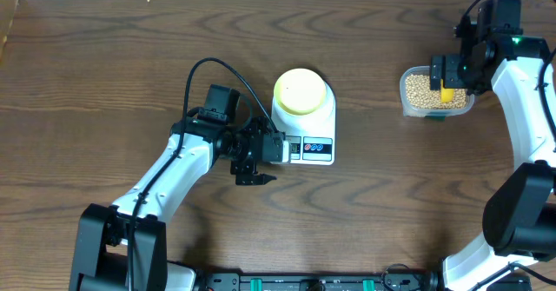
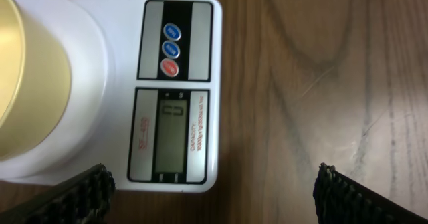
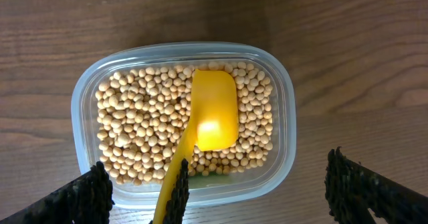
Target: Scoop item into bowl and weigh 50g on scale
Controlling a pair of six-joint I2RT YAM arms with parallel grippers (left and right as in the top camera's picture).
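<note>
The white scale (image 1: 314, 128) stands mid-table with the pale yellow-green bowl (image 1: 301, 91) on its platform; no beans show in the bowl. My left gripper (image 1: 261, 161) hovers open by the scale's display end (image 2: 170, 134), empty, with the bowl's wall (image 2: 27, 83) at the far left of its wrist view. Tan beans (image 3: 134, 124) fill a clear tub (image 1: 415, 110) at the right. On them lies a yellow scoop (image 3: 214, 110), its handle running toward my right gripper (image 3: 217, 197). That gripper hangs open over the tub's far rim, its fingers (image 3: 67, 200) wide of the handle.
Bare wooden tabletop (image 2: 321, 83) lies right of the scale in the left wrist view. A black ribbed strip (image 3: 180, 197) runs along the scoop handle. The right arm's white links (image 1: 530, 109) stand along the table's right edge.
</note>
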